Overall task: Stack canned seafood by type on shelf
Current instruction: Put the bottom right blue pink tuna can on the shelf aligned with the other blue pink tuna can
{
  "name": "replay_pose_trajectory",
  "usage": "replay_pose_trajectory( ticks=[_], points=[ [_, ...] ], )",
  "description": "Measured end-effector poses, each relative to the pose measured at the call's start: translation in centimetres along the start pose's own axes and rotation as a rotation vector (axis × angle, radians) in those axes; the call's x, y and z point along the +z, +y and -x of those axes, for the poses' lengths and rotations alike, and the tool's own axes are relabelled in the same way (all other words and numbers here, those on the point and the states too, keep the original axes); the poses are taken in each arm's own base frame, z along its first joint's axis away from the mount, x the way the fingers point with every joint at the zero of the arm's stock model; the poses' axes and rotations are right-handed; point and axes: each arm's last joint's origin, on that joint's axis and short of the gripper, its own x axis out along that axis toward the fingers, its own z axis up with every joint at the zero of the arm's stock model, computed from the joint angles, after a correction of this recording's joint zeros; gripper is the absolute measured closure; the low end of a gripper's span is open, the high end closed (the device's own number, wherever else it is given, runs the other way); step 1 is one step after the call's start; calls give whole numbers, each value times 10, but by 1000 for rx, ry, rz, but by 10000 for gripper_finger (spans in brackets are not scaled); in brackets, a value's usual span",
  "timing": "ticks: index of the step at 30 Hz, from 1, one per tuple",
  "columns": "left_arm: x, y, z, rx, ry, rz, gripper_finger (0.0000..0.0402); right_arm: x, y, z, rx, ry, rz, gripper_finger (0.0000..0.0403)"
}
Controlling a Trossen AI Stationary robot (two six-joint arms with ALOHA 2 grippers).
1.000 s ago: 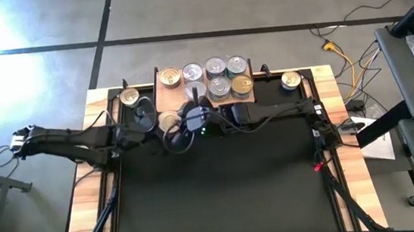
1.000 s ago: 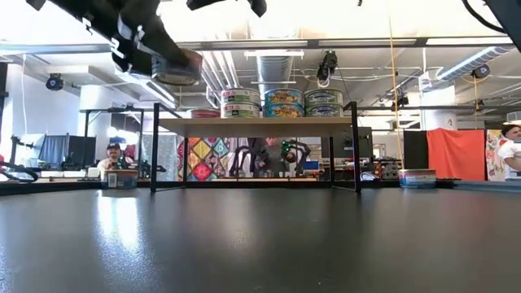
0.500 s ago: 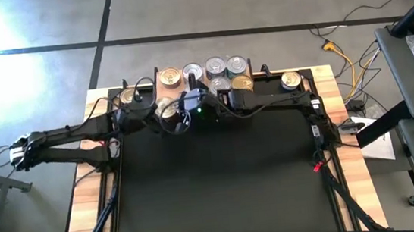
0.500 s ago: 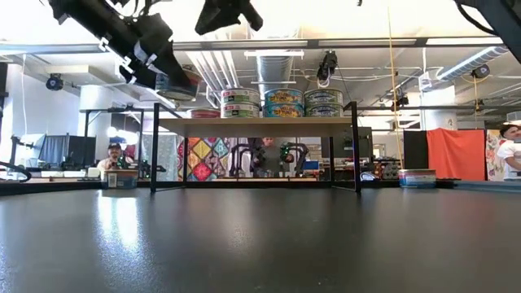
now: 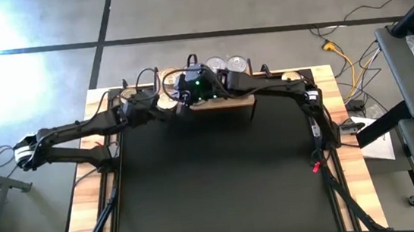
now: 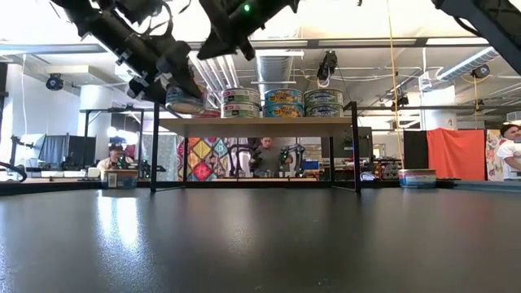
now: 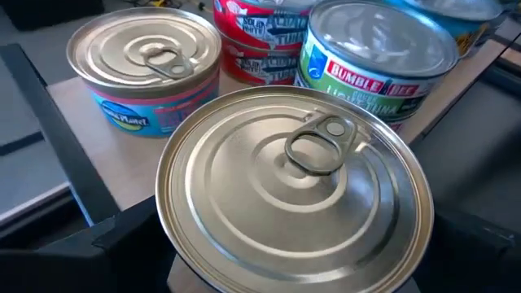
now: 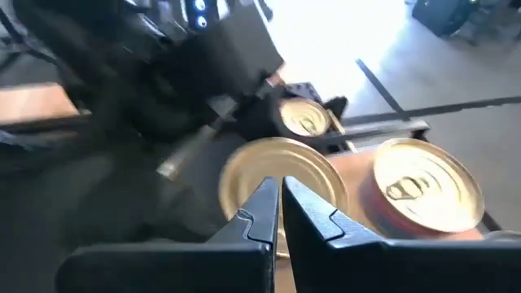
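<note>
Table [image 5: 221, 183]: a black mat filled the work surface, bare wood planks along its sides.
Shelf [image 6: 269, 126]: the light-wood board on thin black legs stood at the table's 12 o'clock edge; both arms reached over it.
Left arm: it came in from 9 o'clock, and the left gripper [image 6: 175, 77] hung above the shelf's left end.
Left gripper's fingers: pinching a silver-lidded tin [image 7: 295, 189] by its sides, held just above the board.
Right arm: it came in from 3 o'clock, and the right gripper [image 8: 279, 210] hovered over the shelf's left half, at 1 o'clock from the left one.
Right gripper's fingers: pressed together, holding nothing.
Stacked tins [image 6: 283, 103]: three pairs, two high, sat side by side across the shelf's middle.
Single tin [image 7: 145, 72]: blue-labelled, it sat alone on the board beside a red-labelled stack [image 7: 260, 45].
Loose tin [image 6: 417, 177]: it stood on the table at the shelf's 3 o'clock side.
</note>
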Motion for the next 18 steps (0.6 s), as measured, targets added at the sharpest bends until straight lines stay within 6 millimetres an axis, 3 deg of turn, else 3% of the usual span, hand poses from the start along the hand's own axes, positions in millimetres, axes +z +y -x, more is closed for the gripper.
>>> replay_pose_trajectory(
  ticks=[4,10,18],
  points=[
    [1,-2,-3,-2,0,-8,31,-4,-17,-2,-30,25,48,390],
    [7,-3,11,-70,-44,-91,31,-4,-26,-1,-41,24,142,390],
    [11,-3,30,-188,125,-83,31,-6,-21,-4,181,6,126,390]
  ],
)
